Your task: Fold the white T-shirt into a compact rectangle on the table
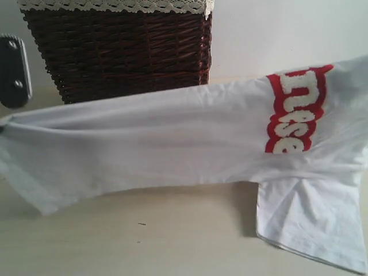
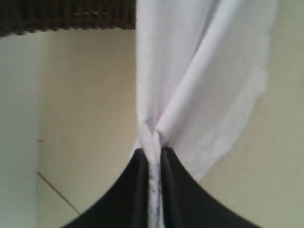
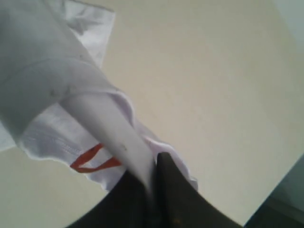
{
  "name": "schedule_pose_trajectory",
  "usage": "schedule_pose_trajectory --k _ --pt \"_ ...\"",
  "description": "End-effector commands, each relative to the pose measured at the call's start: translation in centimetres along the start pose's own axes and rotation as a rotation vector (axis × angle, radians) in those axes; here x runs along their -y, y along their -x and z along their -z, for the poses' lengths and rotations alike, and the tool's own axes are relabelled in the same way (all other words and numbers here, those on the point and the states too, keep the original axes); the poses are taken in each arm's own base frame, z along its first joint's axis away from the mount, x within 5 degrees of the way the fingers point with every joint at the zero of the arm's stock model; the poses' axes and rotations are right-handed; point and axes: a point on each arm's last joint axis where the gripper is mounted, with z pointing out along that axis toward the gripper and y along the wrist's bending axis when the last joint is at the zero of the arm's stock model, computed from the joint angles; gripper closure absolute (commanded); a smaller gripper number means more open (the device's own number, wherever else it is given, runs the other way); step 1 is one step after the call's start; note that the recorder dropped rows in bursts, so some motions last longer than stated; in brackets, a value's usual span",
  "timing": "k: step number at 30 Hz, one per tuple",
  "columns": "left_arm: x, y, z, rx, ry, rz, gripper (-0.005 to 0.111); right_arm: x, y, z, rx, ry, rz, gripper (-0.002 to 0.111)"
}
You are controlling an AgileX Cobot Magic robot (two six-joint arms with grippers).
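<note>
Shows the white T-shirt (image 1: pixel 172 138) stretched sideways just above the table (image 1: pixel 144 241), spanning from its left side to its right in front of the basket (image 1: pixel 126 52) by the far edge, one sleeve drooping toward the near right part. Shows the left gripper (image 2: pixel 153 156) pinched closed on a gathered fold of cloth, and the right gripper (image 3: pixel 153 171) likewise closed on a bunched edge near the red lettering (image 1: pixel 293 109) (only part of the left gripper visible in the exterior view). Judged light, soft and limp: sags between grips, wrinkles readily, unlikely to slip from a firm pinch. Best taken at hems or shoulder seams, where doubled cloth gives firmer purchase.
</note>
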Motion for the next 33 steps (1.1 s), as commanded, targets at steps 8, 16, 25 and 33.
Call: schedule_pose_trajectory --k 8,16,25,33 --pt "-1.6 -5.0 12.2 0.231 0.280 0.175 0.107 -6.1 0.8 12.2 0.120 -0.347 0.076 0.108" --pt "0.1 -8.5 16.5 0.357 0.393 0.245 0.107 -11.3 0.6 17.9 0.197 -0.518 0.120 0.108" --pt "4.2 -9.7 19.3 0.632 0.155 0.368 0.107 -15.1 -0.3 19.2 0.233 -0.570 0.133 0.108" --pt "6.5 -10.2 19.8 0.652 -0.033 0.375 0.107 -18.1 -2.3 15.3 0.207 -0.465 0.098 0.108"
